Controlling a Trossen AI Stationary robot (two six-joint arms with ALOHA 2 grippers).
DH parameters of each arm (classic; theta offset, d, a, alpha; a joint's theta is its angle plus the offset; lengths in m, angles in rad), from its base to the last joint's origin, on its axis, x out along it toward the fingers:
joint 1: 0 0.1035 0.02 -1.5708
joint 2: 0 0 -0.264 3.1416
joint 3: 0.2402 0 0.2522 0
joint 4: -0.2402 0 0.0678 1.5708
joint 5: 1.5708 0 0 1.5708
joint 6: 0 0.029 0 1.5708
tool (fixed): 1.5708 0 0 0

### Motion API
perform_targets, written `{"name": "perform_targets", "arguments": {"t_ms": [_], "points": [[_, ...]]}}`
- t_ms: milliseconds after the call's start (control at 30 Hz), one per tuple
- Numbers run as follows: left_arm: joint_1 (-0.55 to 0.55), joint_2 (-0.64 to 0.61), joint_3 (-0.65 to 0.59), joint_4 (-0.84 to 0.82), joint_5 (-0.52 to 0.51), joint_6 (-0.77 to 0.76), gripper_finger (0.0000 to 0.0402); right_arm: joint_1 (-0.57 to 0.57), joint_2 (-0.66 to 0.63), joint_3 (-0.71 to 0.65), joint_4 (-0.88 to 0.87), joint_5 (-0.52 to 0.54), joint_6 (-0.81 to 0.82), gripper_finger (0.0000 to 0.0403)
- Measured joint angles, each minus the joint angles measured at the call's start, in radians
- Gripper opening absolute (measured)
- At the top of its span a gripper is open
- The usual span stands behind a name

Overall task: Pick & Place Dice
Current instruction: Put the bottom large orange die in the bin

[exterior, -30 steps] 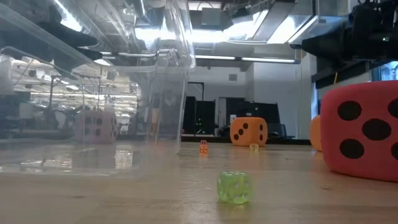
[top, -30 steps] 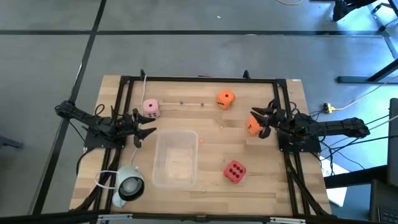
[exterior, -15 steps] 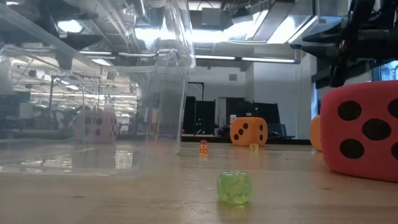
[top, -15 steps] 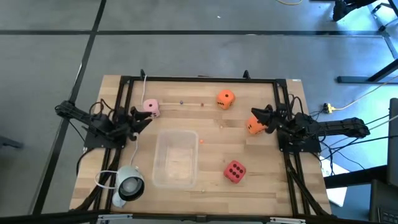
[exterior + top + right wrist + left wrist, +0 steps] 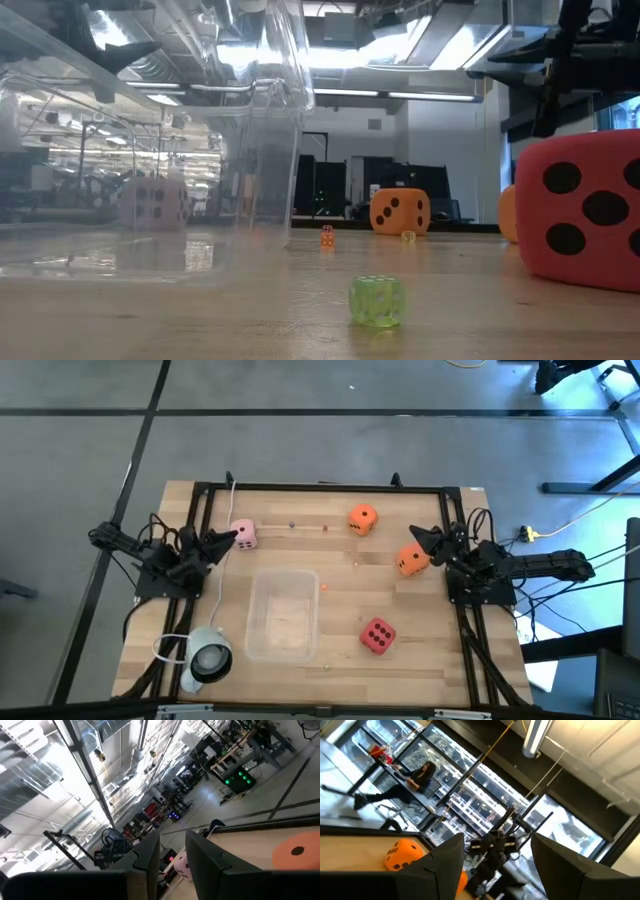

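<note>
Resting just beside the right tool [image 5: 422,538], parted and empty, is an orange die [image 5: 409,560].

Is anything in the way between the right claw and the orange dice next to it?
Nothing visible. The right claw sits right beside the orange dice, with only bare table between them.

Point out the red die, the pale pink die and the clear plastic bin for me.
red die [image 5: 377,635]: high view, on its top face with the dark pips.
pale pink die [image 5: 243,535]: high view, on its top face.
clear plastic bin [image 5: 249,612]: high view, on its left rim.
</note>
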Motion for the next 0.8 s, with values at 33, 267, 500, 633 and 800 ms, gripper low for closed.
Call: {"name": "perform_targets", "arguments": {"t_ms": [33,267,500,633,800], "points": [[0.0,0.0,0.001,0.004,0.002,-0.007,0.0224,0.0,0.0,0.003,-0.001,-0.003,-0.021,0.0093],[0.0,0.038,0.054,-0.029,0.026,0.047,0.0224,0.0,0.023,0.118,-0.032,-0.081,-0.25,0.0133],[0.0,0.146,0.14,-0.03,0.03,0.072,0.0224,0.0,0.057,0.352,-0.306,0.006,-0.496,0.022],[0.0,0.243,0.208,-0.032,0.054,0.095,0.0224,0.001,0.098,0.5,-0.481,-0.016,-0.552,0.0246],[0.001,0.399,0.331,-0.057,0.114,0.197,0.0224,0.001,0.184,0.685,-0.782,-0.04,-0.621,0.025]]}}
